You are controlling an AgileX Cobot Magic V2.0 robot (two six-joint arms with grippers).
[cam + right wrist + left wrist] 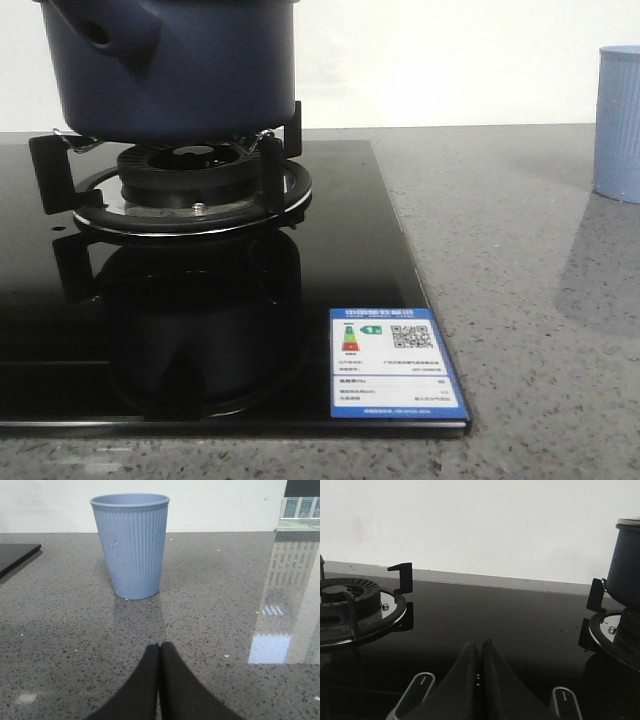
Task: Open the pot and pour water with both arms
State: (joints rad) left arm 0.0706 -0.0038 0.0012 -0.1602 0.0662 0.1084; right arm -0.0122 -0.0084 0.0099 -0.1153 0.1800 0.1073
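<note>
The dark navy-blue pot (175,70) stands on the gas burner's black supports at the top left of the front view; its stubby handle with a round hole (100,33) faces me. Its top and lid are cut off by the frame edge. The pot's side also shows in the left wrist view (626,562). My left gripper (480,644) is shut and empty, low over the black glass hob, between the two burners. My right gripper (159,645) is shut and empty over the grey counter, a short way in front of the pale blue ribbed cup (131,545). Neither gripper shows in the front view.
The black glass hob (200,330) carries a blue-and-white energy label (393,362) at its front right corner. A second burner (355,607) sits left of my left gripper. The cup stands on the grey speckled counter at the right edge (618,120). A white wall runs behind.
</note>
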